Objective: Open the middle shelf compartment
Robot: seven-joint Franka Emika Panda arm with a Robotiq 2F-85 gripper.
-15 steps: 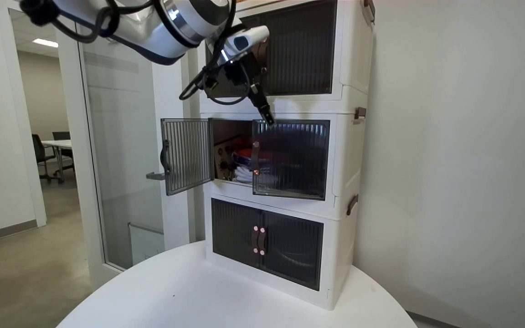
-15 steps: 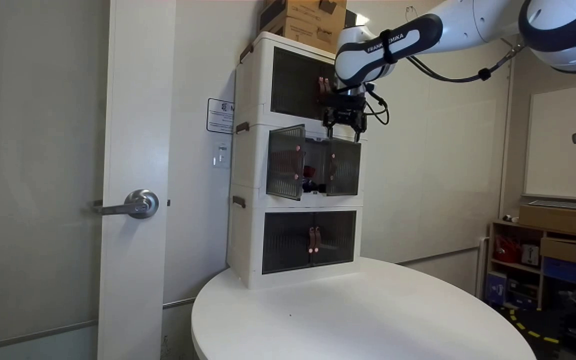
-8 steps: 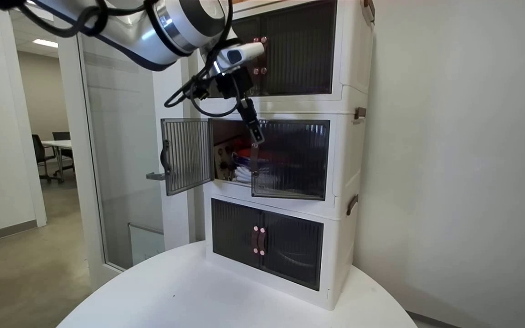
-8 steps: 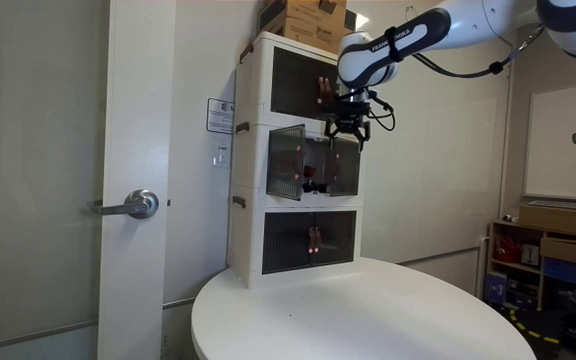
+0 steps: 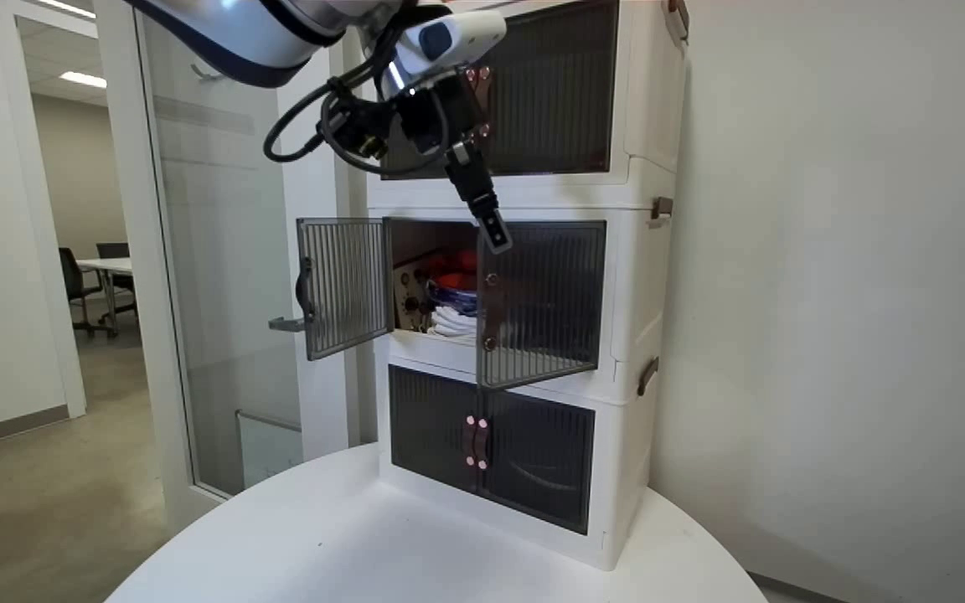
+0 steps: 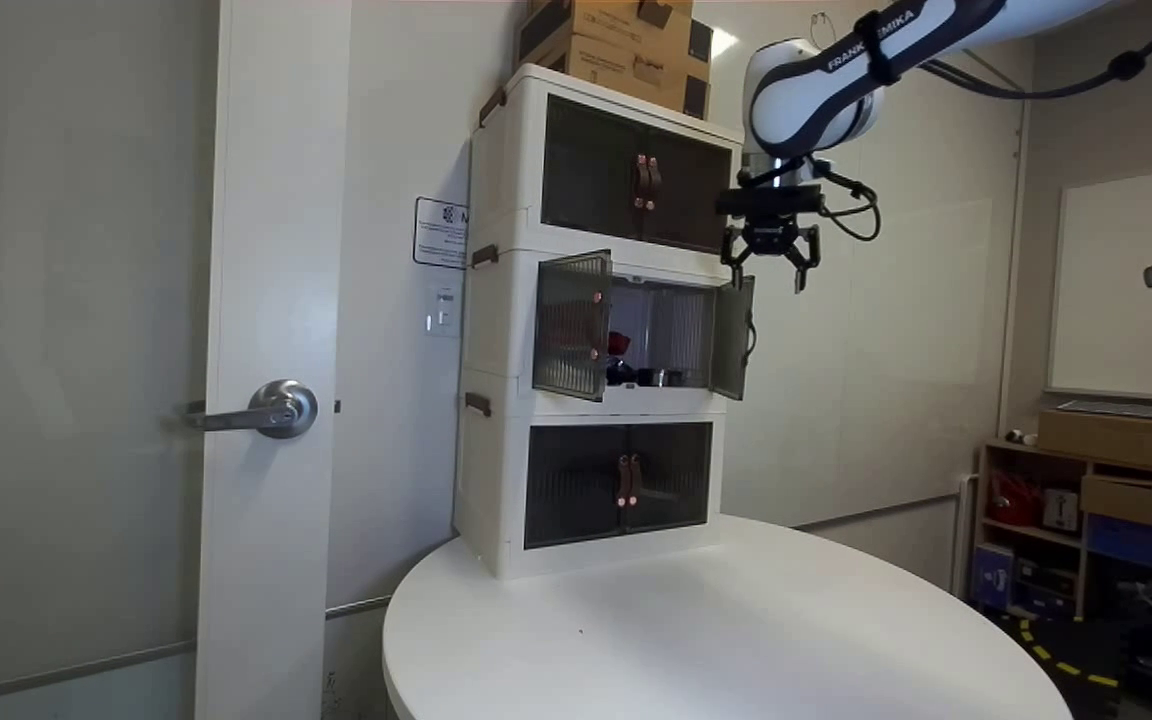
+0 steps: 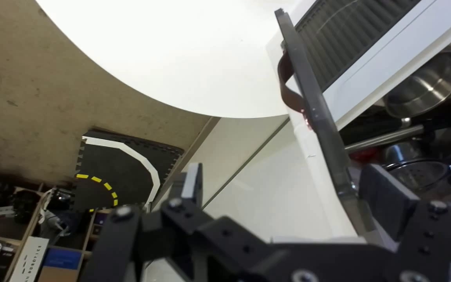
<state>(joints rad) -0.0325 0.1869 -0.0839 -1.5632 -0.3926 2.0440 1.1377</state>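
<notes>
The middle shelf compartment (image 6: 636, 402) has both tinted doors swung outward in both exterior views, with pots visible inside. One door (image 5: 344, 289) stands wide, its brown handle on the outer face. Close to the top of the opposite door (image 6: 733, 340) is my gripper (image 6: 768, 286), fingers spread and pointing down. The wrist view shows that door edge-on with its brown handle (image 7: 287, 84). There the door lies between the fingers, close to the right finger (image 7: 388, 199), which is on the compartment side. Whether finger and door touch, I cannot tell.
A look-alike top tier (image 6: 591, 165) and bottom tier (image 6: 576, 485) have their doors closed. The stack stands on a round white table (image 6: 736, 620). Cardboard boxes (image 6: 626, 50) sit on top. Metal pots (image 7: 425, 86) are inside the compartment. A wall runs close behind the stack.
The door by my gripper has swung much further outward. My gripper first dipped beside that door, then moved sideways with it, away from the opening. The opposite door stayed put.
</notes>
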